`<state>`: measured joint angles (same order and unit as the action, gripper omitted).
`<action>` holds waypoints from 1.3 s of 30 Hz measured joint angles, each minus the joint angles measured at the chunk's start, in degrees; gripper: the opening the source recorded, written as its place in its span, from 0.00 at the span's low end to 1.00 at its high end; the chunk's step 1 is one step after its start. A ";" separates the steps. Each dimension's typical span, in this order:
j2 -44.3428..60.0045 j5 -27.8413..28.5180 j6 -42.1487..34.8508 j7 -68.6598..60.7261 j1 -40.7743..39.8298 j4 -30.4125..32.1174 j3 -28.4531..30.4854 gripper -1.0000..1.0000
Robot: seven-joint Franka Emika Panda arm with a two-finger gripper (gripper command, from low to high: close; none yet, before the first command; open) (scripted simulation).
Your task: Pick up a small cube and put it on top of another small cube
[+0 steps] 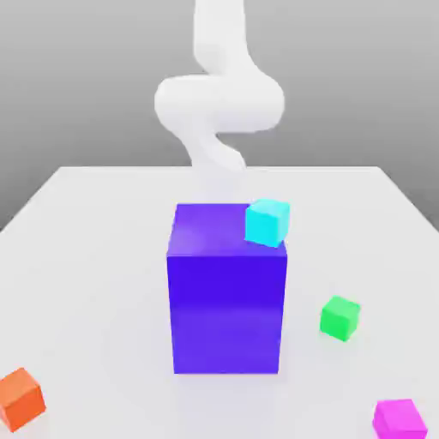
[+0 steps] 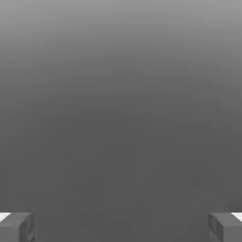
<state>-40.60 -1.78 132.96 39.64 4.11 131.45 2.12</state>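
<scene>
Gripper (image 2: 121, 227) spread wide, empty, ready for a grasp. Magenta cube (image 1: 399, 418) loose on tabletop (image 1: 86, 249), near green cube (image 1: 340, 317) (short carry, probably).

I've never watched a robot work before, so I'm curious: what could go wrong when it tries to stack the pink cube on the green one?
1. The pink cube sits close to the table's front edge, so a clumsy grab might knock it off.
2. The tall purple block stands beside the arm's way to both cubes; reaching past it might bump the cyan cube overhanging its top corner.
3. The green cube is small, so a slightly off placement may topple.
</scene>
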 joint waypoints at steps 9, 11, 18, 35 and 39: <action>19.20 -7.59 4.15 -23.31 12.70 -1.26 5.68 0.50; 23.41 -9.35 5.04 -28.48 14.68 -1.54 6.10 0.50; 37.84 -13.34 8.40 -44.99 19.87 -2.45 5.06 0.50; 69.82 -2.62 22.82 -64.99 25.91 -4.89 1.58 0.50; 71.44 -2.80 24.00 -65.17 25.76 -5.23 1.37 0.00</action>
<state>30.84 -4.58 156.95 -25.52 29.87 126.21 3.49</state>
